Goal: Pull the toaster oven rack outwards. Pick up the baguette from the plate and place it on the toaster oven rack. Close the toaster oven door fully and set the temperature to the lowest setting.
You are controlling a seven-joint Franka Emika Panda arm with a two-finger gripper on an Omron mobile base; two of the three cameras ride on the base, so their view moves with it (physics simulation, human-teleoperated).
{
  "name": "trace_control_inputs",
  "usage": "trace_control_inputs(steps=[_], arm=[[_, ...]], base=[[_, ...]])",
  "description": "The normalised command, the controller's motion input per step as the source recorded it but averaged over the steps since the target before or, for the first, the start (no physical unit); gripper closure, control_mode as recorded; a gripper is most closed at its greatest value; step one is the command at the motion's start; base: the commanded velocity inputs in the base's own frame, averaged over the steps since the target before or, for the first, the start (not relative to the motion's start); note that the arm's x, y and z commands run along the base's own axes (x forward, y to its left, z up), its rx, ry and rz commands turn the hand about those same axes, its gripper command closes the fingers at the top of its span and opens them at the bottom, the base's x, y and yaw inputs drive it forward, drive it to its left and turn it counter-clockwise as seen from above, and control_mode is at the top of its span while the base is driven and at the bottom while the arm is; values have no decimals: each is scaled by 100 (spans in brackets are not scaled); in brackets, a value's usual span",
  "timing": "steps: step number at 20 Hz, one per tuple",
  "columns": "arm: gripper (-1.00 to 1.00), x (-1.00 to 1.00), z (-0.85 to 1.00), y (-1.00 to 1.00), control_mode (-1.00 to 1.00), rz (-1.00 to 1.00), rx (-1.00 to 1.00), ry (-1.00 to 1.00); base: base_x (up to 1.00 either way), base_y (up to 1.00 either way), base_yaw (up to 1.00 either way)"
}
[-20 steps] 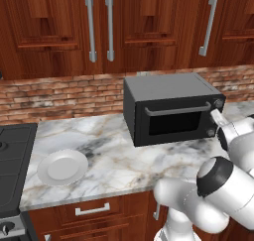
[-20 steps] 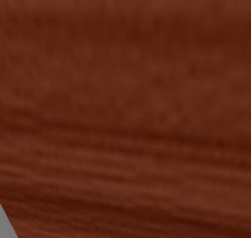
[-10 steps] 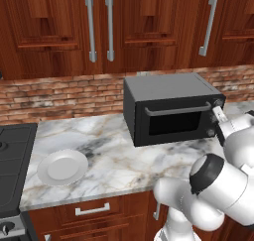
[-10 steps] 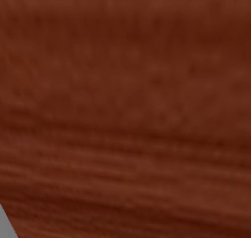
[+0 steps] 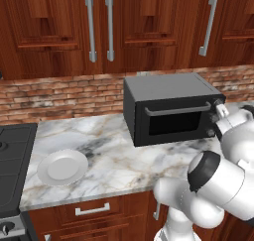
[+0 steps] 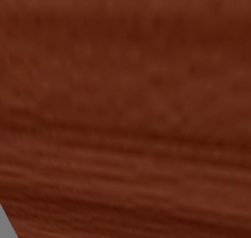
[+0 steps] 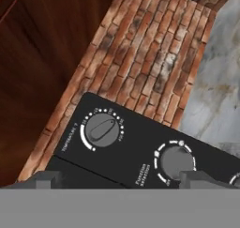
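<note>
The gripper [image 7: 119,179] stands wide, tips low in the hand view, facing the toaster oven [image 5: 171,113] knob column; the upper knob [image 7: 101,130] pointer aims toward upper right. Door [image 5: 176,121] closed, handle horizontal. Plate [image 5: 62,167] lower left, bare.

The toaster oven [image 5: 168,113] stands on the counter [image 5: 114,160] against the brick wall [image 5: 59,98], its door [image 5: 171,121] shut and its knobs [image 5: 219,103] in a column at its right end. The plate [image 5: 63,166] lies on the counter well to the left of the oven, near the front edge and just right of the stove [image 5: 12,165]. Wall cupboards [image 5: 99,27] hang above, drawers [image 5: 92,210] sit below the counter.
</note>
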Motion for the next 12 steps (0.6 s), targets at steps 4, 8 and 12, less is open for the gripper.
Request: trace_control_inputs(steps=[4,8,12], arm=[[-100,0,1,0,-100,0,12,4],[-100,0,8,0,-100,0,11,3],[-100,0,5,0,-100,5,9,3]], base=[[0,0,0],[0,0,0],[0,0,0]])
